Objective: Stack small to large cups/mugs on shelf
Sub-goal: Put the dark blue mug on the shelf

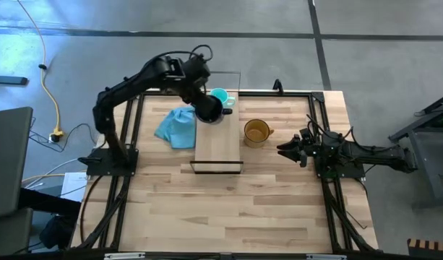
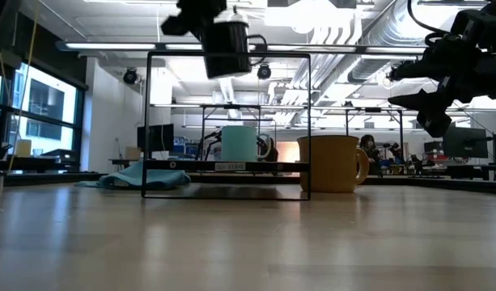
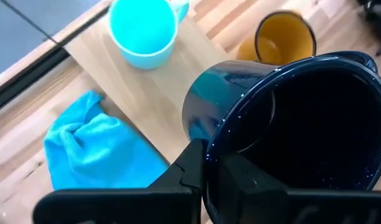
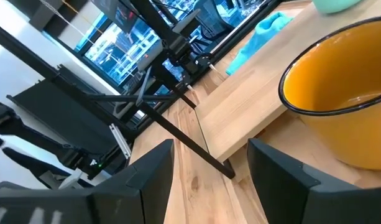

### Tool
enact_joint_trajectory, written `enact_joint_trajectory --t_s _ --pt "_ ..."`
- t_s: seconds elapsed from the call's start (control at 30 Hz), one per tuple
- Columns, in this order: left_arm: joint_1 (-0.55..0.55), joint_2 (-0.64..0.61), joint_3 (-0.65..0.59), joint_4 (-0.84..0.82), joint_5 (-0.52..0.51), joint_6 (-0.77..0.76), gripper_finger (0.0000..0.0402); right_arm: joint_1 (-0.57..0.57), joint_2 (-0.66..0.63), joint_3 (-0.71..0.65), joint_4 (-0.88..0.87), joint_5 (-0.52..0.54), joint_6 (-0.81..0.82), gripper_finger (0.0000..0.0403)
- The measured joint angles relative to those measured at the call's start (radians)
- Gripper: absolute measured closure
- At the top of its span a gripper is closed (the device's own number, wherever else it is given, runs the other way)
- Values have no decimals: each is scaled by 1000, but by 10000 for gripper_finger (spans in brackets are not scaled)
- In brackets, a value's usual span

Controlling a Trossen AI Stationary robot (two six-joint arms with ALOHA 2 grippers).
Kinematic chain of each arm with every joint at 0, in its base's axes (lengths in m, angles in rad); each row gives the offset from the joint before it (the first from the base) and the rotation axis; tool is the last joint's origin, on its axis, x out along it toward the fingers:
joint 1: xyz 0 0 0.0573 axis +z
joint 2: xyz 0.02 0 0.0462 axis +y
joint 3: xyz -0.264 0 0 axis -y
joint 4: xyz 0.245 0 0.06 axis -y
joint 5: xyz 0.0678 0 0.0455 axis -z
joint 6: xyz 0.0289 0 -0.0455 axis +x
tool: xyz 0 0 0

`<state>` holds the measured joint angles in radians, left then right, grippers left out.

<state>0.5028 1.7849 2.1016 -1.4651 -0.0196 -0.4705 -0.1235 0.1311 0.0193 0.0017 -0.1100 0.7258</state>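
My left gripper [image 1: 204,105] is shut on the black mug [image 1: 209,110] and holds it in the air over the far part of the shelf [image 1: 217,144], high in the low view [image 2: 229,48]. The small teal mug [image 1: 220,96] stands by its base on the shelf's far end [image 3: 143,31]. The amber mug [image 1: 256,132] stands on the table just right of the shelf [image 2: 332,162]. My right gripper [image 1: 287,150] hovers open to the right of the amber mug [image 4: 345,99], touching nothing. My left gripper has the black mug by its rim [image 3: 209,155], on the side away from the handle [image 3: 364,59]. One finger [image 3: 246,183] is inside the mug and the other [image 3: 181,171] outside its wall. The mug is lifted clear above the shelf, mouth up, near the teal mug.
A light blue cloth [image 1: 176,127] lies crumpled on the table against the shelf's left side. Thin black wire frames [image 2: 227,125] rise at the shelf's ends. The table's near half [image 1: 228,209] lies open. Black rails [image 1: 322,180] run along the table's sides.
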Motion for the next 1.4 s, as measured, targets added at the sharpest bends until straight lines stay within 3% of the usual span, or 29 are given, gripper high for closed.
enact_joint_trajectory --t_s 0.5,1.07,1.4 --pt "81 156 -1 10 109 153 395 0 0 0 0 -1 8 208" --pt "88 258 -1 43 144 150 395 0 1 0 -3 15 7 208" --pt "86 279 -1 38 132 62 396 0 1 0 -3 16 -11 208"
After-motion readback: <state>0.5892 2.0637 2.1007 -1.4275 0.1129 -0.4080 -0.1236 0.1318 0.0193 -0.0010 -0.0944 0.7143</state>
